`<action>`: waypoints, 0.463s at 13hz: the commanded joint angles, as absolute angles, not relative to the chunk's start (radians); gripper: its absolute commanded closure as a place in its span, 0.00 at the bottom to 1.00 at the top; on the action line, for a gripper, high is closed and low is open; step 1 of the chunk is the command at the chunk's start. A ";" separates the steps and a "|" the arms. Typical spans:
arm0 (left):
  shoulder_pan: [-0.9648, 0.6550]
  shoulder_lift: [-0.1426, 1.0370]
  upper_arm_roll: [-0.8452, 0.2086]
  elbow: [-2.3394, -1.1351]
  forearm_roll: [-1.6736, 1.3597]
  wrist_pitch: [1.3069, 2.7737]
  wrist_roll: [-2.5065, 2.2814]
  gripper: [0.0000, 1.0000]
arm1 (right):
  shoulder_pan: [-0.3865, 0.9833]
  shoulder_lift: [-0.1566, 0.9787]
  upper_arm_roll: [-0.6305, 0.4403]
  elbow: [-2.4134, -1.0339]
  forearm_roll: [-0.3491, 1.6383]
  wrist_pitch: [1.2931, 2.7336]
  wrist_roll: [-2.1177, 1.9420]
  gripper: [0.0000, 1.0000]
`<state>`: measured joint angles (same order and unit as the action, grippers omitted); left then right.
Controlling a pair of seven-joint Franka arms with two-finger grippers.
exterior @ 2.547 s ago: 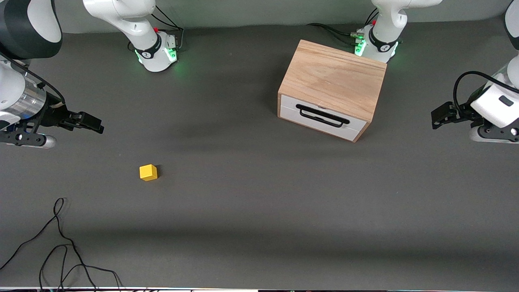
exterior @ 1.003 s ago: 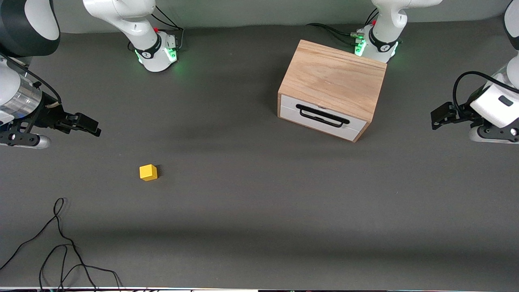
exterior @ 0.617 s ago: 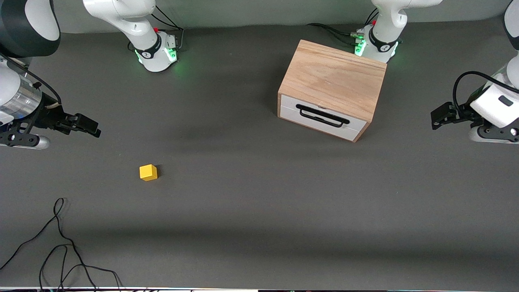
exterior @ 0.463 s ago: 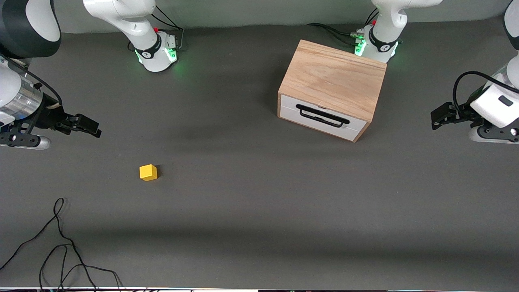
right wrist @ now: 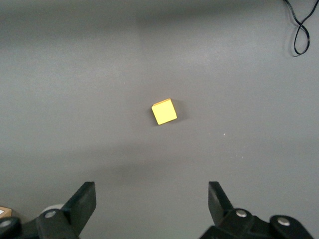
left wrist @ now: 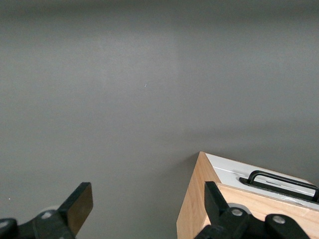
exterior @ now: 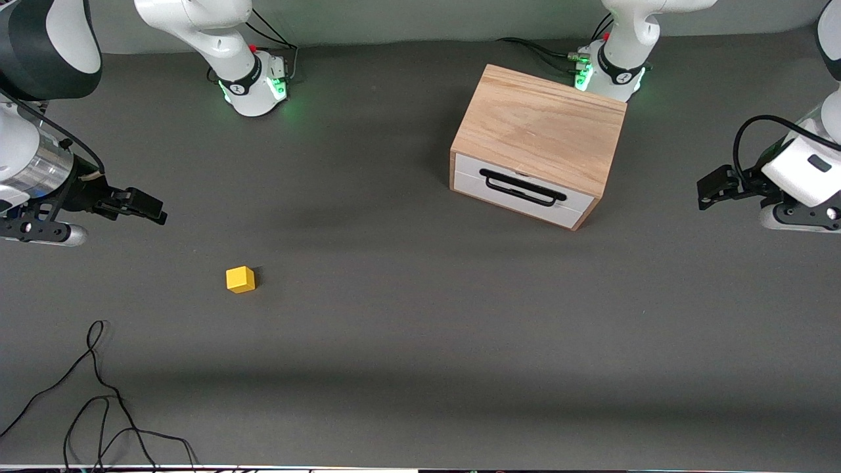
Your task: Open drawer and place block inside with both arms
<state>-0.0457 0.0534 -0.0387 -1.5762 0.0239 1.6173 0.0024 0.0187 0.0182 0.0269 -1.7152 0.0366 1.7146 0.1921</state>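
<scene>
the right gripper point(exterior: 152, 209) is sitting slightly lower and a touch closer to the block than a moment ago, while everything else is staying put. the grey surface point(exterior: 394, 315) is carrying the wooden box point(exterior: 542, 125) toward the left arm's end, and its drawer point(exterior: 519, 190) is sitting fully closed, black handle point(exterior: 522, 187) facing the front camera. the left gripper point(exterior: 713, 186) is waiting in the air off the box's side, fingers point(left wrist: 79, 206) spread apart. the right gripper is hovering with fingers point(right wrist: 84, 201) wide apart, gripping nothing. the block point(exterior: 240, 279) is resting on the surface toward the right arm's end, well apart from the box. a loose black cable point(exterior: 98, 401) is lying nearer the front camera.
</scene>
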 commanded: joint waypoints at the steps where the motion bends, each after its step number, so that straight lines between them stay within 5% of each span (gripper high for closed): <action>1: -0.052 0.041 -0.031 -1.585 0.015 1.612 -0.002 0.00 | 0.021 0.023 0.028 -1.718 0.037 1.727 0.187 0.00; 6: -0.061 0.041 -0.038 -1.583 0.014 1.615 0.002 0.00 | 0.021 0.020 0.028 -1.717 0.038 1.727 0.187 0.00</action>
<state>-0.0459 0.0534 -0.0390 -1.5762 0.0216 1.6162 0.0024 0.0187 0.0242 0.0269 -1.7152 0.0366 1.7158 0.1921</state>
